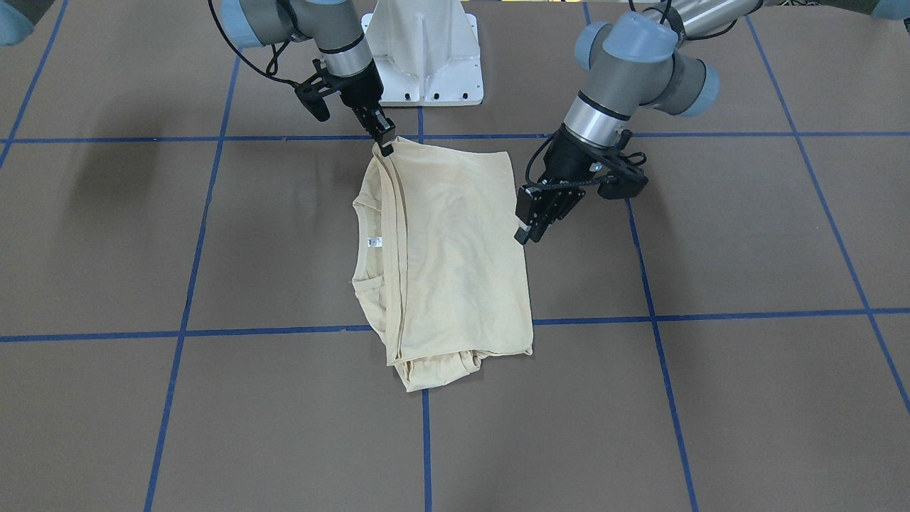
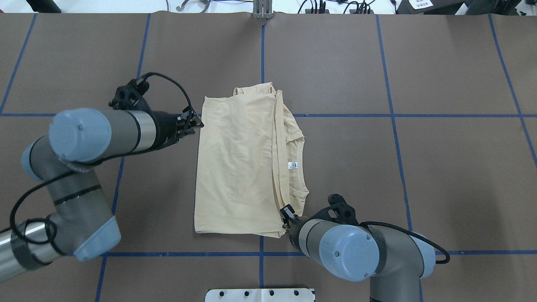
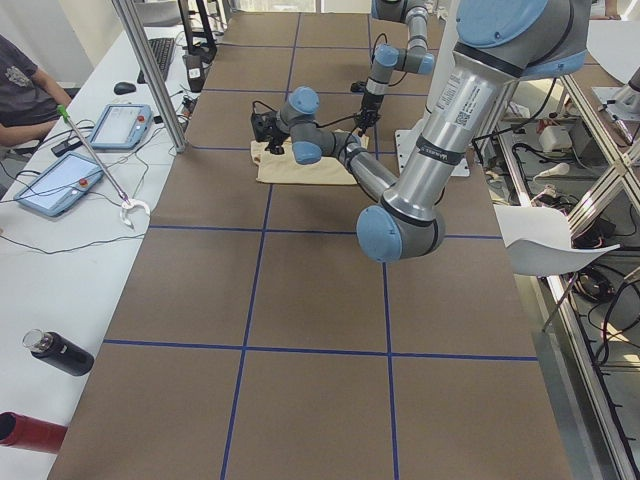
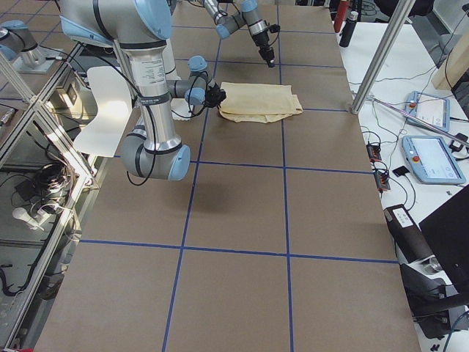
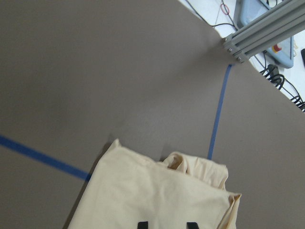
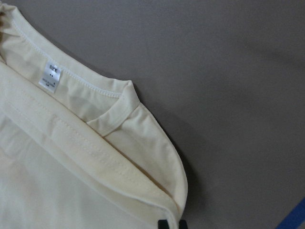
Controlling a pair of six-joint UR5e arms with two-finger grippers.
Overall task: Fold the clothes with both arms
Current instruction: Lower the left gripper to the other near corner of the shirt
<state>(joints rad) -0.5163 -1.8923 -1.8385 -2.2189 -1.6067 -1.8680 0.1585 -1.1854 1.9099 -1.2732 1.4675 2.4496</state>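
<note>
Shirt [image 1: 455, 242] lies folded flat, right hand [image 1: 384, 146] pinching its corner.

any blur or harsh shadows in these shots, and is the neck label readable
Right wrist view: sharp, the stitching on the T-shirt is crisp, but the neck label has print too small to read. Left wrist view: softer, little table texture. Front-facing view: even light, only soft arm shadows on the table. Exterior left view: wide-angle, the post looks tilted.
</note>
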